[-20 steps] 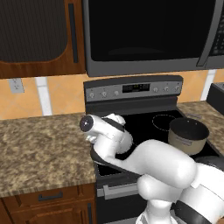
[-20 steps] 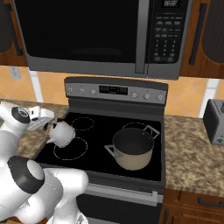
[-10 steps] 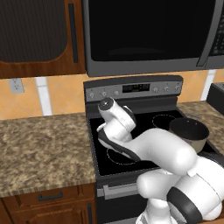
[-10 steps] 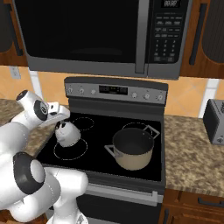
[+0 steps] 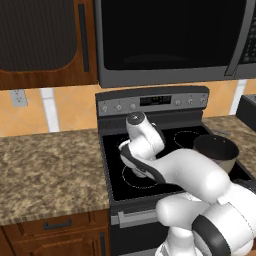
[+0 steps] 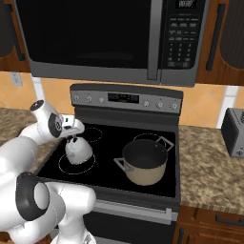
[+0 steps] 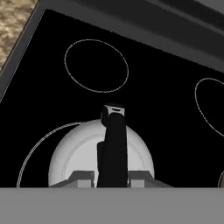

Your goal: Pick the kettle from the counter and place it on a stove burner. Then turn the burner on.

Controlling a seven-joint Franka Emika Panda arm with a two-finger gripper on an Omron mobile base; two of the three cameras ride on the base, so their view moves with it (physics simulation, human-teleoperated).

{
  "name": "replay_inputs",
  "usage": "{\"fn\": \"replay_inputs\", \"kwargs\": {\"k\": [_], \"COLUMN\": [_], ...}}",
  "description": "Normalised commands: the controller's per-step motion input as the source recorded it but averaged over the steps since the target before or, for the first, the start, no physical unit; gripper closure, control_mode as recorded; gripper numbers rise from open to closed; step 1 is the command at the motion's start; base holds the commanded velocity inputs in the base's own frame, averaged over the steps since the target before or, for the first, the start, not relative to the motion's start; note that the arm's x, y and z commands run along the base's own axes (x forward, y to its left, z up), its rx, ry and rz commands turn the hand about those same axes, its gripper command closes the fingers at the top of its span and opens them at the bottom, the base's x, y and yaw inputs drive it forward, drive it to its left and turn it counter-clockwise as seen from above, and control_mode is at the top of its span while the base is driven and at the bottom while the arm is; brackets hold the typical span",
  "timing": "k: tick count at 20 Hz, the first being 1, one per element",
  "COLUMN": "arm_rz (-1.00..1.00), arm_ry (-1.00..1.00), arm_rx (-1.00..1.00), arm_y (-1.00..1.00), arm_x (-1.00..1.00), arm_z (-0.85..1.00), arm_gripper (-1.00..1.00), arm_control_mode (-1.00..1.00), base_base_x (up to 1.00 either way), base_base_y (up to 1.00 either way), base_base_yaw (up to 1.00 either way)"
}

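Observation:
The pale grey kettle sits low over the front-left stove burner, inside its thin white ring. My gripper comes down from above, one finger on each side of the black top handle, shut on it. In the left base view my own arm hides the kettle, and part of the burner ring shows beside it. The speckled counter lies left of the cooktop.
A wide tan pot stands on the front-right ring. The stove's control panel and a microwave rise behind. A toaster sits on the right counter. The back-left ring is bare.
My arm has carried the kettle rightward from the cooktop's left edge and lowered it over the front-left ring. The pot has not moved.

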Motion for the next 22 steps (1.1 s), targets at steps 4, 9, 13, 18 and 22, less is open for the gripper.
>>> {"fn": "replay_inputs", "kwargs": {"k": [4, 9, 13, 18, 22], "arm_rz": [0.0, 0.0, 0.0, 0.0, 0.0], "arm_ry": [0.05, 0.09, 0.01, 0.0, 0.0], "arm_rx": [0.25, 0.25, 0.02, -0.05, -0.05], "arm_y": [0.0, 0.01, 0.0, 0.0, 0.0], "arm_x": [0.2, 0.19, 0.03, 0.01, 0.0], "arm_z": [0.0, -0.05, -0.05, -0.24, -0.41], "arm_gripper": [1.0, 1.0, 1.0, 1.0, 1.0], "arm_control_mode": [-1.0, -1.0, -1.0, -1.0, -1.0], "base_base_x": [0.0, 0.0, 0.0, 0.0, 0.0], "base_base_y": [0.0, 0.0, 0.0, 0.0, 0.0], "base_base_yaw": [0.0, 0.0, 0.0, 0.0, 0.0]}}
